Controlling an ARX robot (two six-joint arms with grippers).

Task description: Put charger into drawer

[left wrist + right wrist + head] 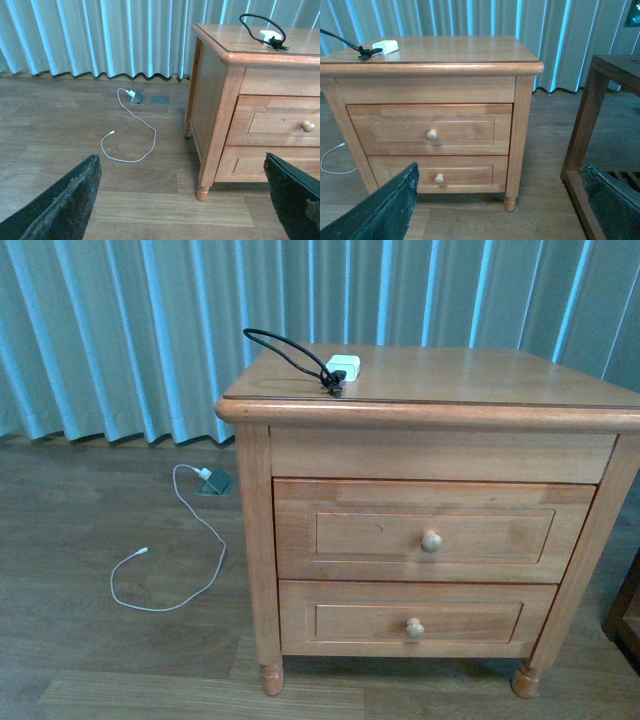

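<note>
Neither arm shows in the front view. The left gripper (181,159) is seen only from its own wrist, as two dark fingers (70,200) cut off at the frame's edges. They stand wide apart with nothing between them. The right gripper (500,169) shows the same way, its fingers (390,210) spread and empty.

The charger (343,366) lies on top of the table (480,375), near the front edge at the table's left corner. It is well ahead of both grippers, higher than them, and touched by neither. Its prongs cannot be made out. Its black cable (285,348) loops out past the table's edge, and the right wrist view cuts most of that loop off.

The drawer (350,530) is fully shut, so its inside is hidden. Its round knob (431,540) faces the right gripper from well ahead. The lower drawer (330,620) beneath it is shut too.

A thin white cable (190,540) lies curled on the floor (90,650), ahead of the left gripper and beside the table. What its far end plugs into is a small outlet box on the floor. A darker wooden frame (600,100) stands just beyond the right gripper's outer finger, only partly in view.
</note>
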